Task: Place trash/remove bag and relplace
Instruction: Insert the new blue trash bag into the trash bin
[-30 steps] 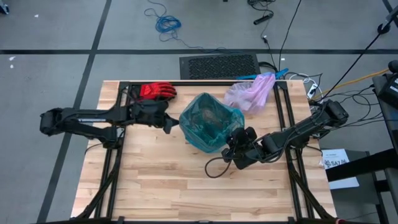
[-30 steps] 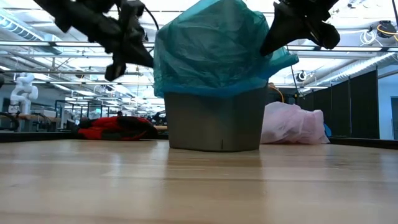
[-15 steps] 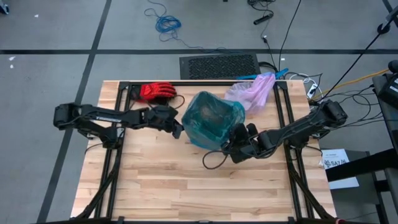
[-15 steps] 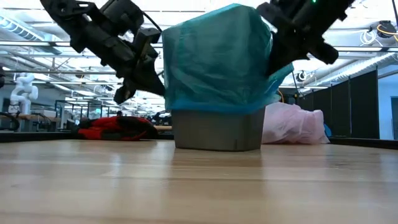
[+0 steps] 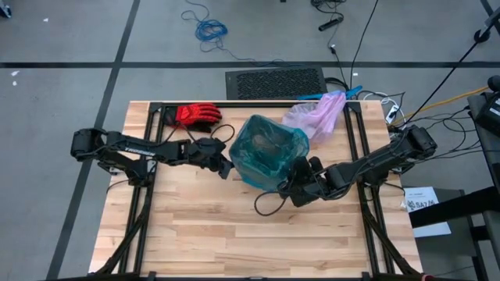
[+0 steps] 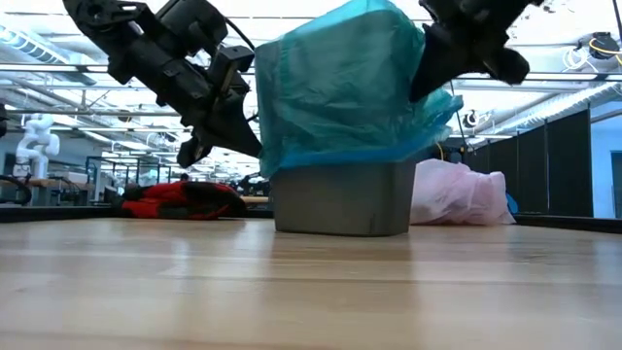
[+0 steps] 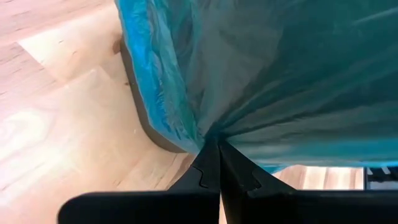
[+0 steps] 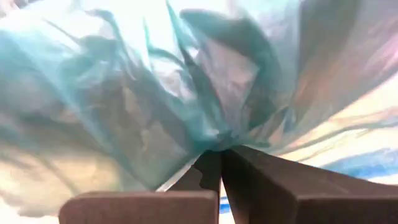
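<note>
While the grey bin (image 6: 338, 198) stands mid-table, its teal-green plastic bag (image 5: 268, 150) is pinched from both sides. The left gripper (image 7: 219, 163) is seen clamped tight on a fold of the teal film at the bin's left side. The right gripper (image 8: 221, 163) is likewise closed on teal film at the bin's right edge. The pale lilac-pink bag (image 5: 316, 115) is left crumpled behind the bin, near the table's far right edge; a red glove (image 5: 197, 115) is seen far left.

We see a pale butcher-block wooden surface (image 5: 203, 226) on a grey floor (image 5: 62, 39) crossed by dark tape lines, a coiled blue cable (image 5: 209, 30) and a black ribbed mat (image 5: 275, 81) behind it. Beyond, long ceiling lights (image 6: 58, 39) brighten an open workshop with dark partition panels (image 6: 554, 165).
</note>
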